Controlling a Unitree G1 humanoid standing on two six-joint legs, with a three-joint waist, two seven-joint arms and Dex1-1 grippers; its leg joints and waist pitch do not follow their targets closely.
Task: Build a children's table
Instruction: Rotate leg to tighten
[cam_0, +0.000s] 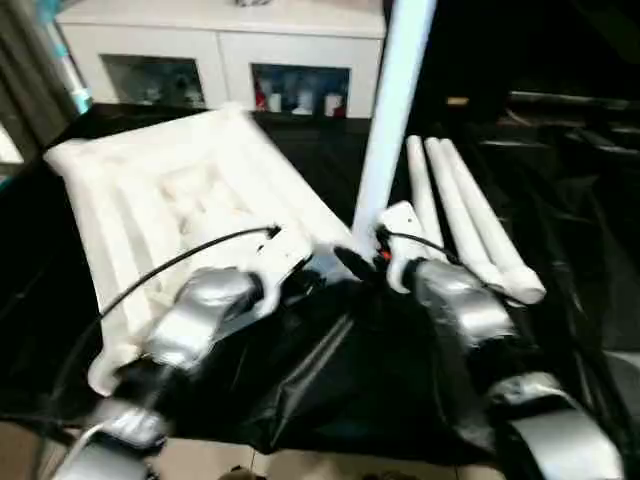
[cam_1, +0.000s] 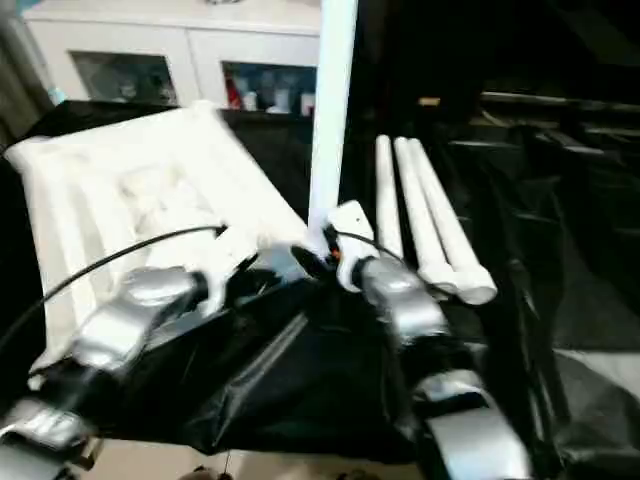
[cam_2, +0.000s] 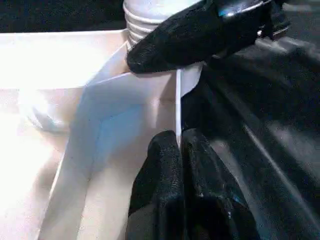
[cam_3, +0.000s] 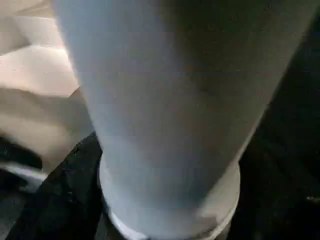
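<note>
One tabletop (cam_0: 150, 210) lies upside down on the left half of the desk (cam_0: 560, 250), which is draped in black sheeting; its ribbed underside faces up and its near right corner reaches toward the middle of the desk. The left gripper (cam_2: 177, 150) sits at that corner. In the left wrist view its two black fingers (cam_2: 160, 180) are pressed together on the thin white edge wall of the tabletop, clamped on it.

Just right of that corner, a white leg (cam_0: 390, 110) stands upright, rising out of the top of the head views. Its ridged lower end (cam_2: 145, 20) meets the tabletop's corner in the left wrist view. The right gripper (cam_0: 365, 262) is at the base of this leg; one of its black fingers (cam_2: 195, 35) wraps across the leg's lower end, and the right wrist view looks straight up along the leg (cam_3: 170, 110) from close by, so the fingers are clamped on it.

Right of the standing leg, three more legs (cam_0: 470, 225) lie side by side on the black sheeting, touching one another, their thick ends toward the near edge and their thin ends toward the far edge.

Beyond the far edge of the desk stands a white cabinet (cam_0: 220, 50) with glass-fronted compartments holding small items.
</note>
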